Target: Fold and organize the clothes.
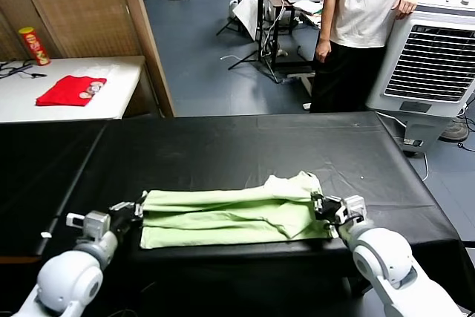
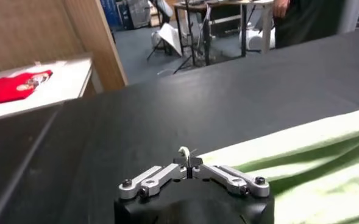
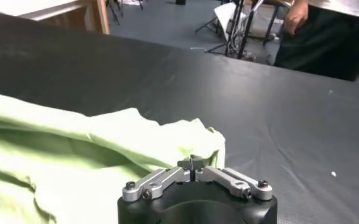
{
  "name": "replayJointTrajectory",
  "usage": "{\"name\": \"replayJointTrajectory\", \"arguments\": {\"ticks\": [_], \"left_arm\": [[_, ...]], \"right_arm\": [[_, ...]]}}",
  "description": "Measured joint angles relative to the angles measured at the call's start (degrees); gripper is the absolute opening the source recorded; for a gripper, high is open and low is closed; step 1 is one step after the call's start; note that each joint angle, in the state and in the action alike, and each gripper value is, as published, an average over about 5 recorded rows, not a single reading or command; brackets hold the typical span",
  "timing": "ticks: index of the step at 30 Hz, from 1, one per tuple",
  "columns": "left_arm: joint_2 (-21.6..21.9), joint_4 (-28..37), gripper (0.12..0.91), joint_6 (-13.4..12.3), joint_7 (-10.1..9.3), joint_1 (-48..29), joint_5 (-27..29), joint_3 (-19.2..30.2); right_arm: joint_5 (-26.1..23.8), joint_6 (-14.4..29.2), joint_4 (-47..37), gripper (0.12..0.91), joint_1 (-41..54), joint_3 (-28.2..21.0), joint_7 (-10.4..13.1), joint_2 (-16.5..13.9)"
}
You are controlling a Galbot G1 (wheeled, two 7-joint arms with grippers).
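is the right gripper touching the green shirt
Touching. In the right wrist view the shut right gripper pinches the edge of the green T-shirt, cloth bunching right at its fingertips with no gap.

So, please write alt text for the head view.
A pale green T-shirt, folded into a long band, lies on a black table. The left gripper and right gripper pinch its two ends.

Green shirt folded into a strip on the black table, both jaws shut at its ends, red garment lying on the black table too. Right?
Not quite: the red garment lies on the white side table, as the head view shows. The green shirt, black table, left gripper and right gripper are as stated.
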Motion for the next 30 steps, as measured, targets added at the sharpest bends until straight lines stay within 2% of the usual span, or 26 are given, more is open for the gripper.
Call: {"name": "replayJointTrajectory", "arguments": {"ticks": [5, 7, 10, 12, 15, 18, 21, 23, 30], "left_arm": [[-0.7, -1.1, 0.130, 0.3, 0.02, 2.1, 1.2, 0.2], [-1.1, -1.5, 0.130, 0.5, 0.02, 2.9, 1.6, 0.2], [-1.5, -2.2, 0.164, 1.0, -0.02, 4.0, 1.9, 0.3], [-1.7, -2.7, 0.241, 1.2, -0.06, 4.6, 2.0, 0.1], [-1.8, -3.5, 0.408, 1.5, -0.08, 5.0, 1.6, -0.6], [-2.2, -3.8, 0.576, 1.5, -0.13, 4.4, 0.7, -1.6], [-2.7, -3.0, 0.723, 0.9, -0.41, 2.8, -0.6, -2.2], [-3.2, -1.8, 0.776, 0.1, -0.59, 1.3, -2.1, -2.0], [-4.4, 4.7, 0.798, -1.5, -0.44, -4.5, -8.7, 0.0]], "right_arm": [[0.8, 0.0, 1.6, 0.140, -1.5, 0.9, -0.8, -0.9], [1.2, 0.0, 2.4, 0.198, -2.1, 1.4, -1.1, -1.2], [2.0, 0.0, 4.0, 0.351, -3.0, 2.5, -1.4, -1.6], [2.8, 0.0, 4.9, 0.468, -3.2, 3.5, -1.3, -1.6], [3.4, 0.0, 5.1, 0.633, -2.6, 5.0, -1.1, -1.1], [1.8, 0.4, 3.5, 0.753, -0.8, 5.3, -1.3, 0.0], [-0.4, 2.3, 0.1, 0.790, 1.9, 4.3, -2.0, 1.7], [-1.3, 3.6, -2.6, 0.796, 4.2, 3.1, -2.4, 3.0], [-3.2, 5.5, -11.5, 0.798, 11.7, -1.7, -2.5, 6.3]]}}
